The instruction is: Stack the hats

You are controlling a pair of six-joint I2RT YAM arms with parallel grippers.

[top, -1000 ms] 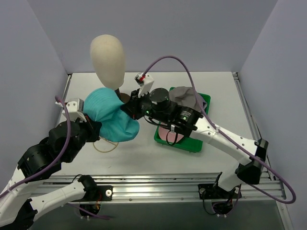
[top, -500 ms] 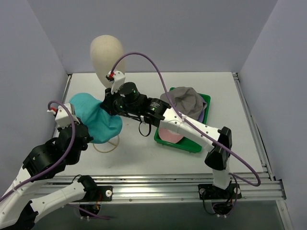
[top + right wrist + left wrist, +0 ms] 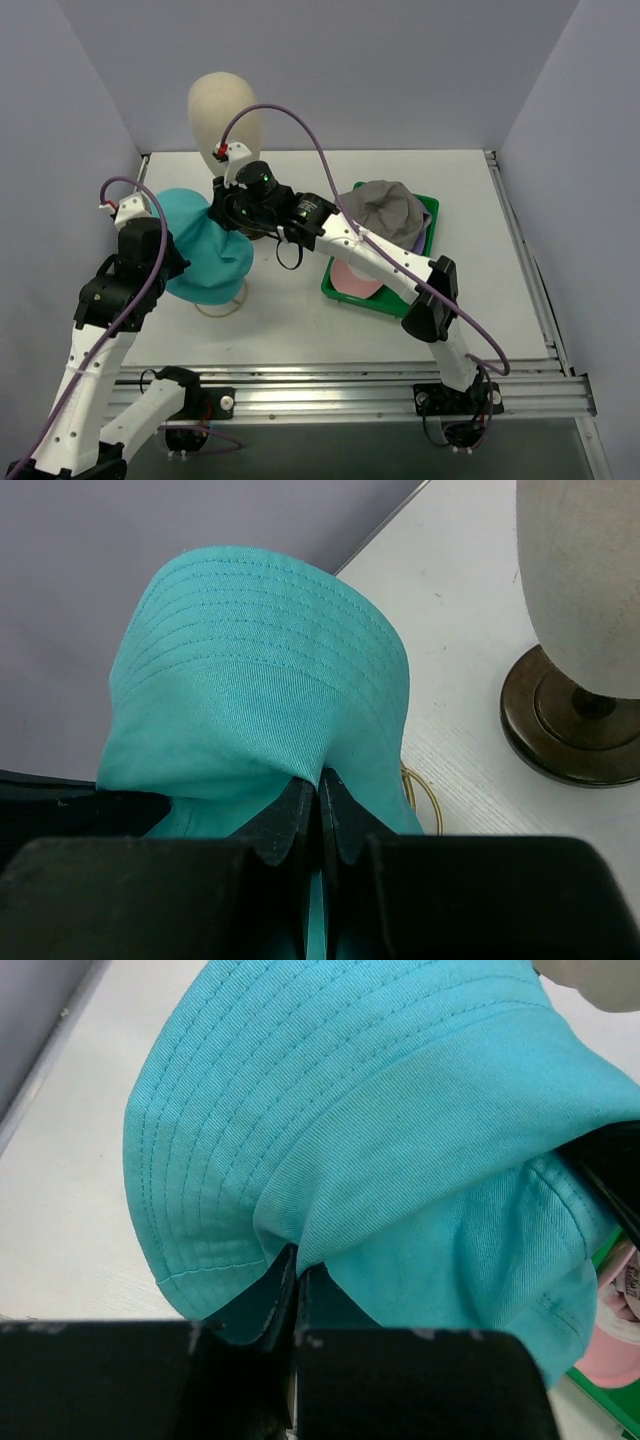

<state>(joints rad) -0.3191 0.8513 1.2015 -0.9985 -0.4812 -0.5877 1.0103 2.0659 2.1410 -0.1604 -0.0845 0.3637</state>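
Surface [image 3: 470,200] carries a green tray [image 3: 372,299] at right. Teal hat [image 3: 205,262] is at left, beside the mannequin head [image 3: 222,110], well apart from the tray and not stacked. Grey hat [image 3: 388,210] already sits on the pink cap [image 3: 350,278] in the tray. Left pincer [image 3: 297,1270] and right pincer [image 3: 320,800] are both clamped on teal hat fabric. To do, probably: set it down at left, onto the wire stand.

**Materials and finishes**

Teal hat [image 3: 400,1160]: matt woven cloth, fine twill rib, brim with stitched rows.
Grey hat [image 3: 385,210]: soft matt fabric.
Mannequin head [image 3: 224,115]: smooth, matt cream.
Stand [image 3: 565,720]: brown, glossy.
Tray [image 3: 375,298]: green plastic.
Bench [image 3: 300,320]: white, matt, faintly grained.
Left claw [image 3: 297,1290], right claw [image 3: 320,810]: black matt plastic.
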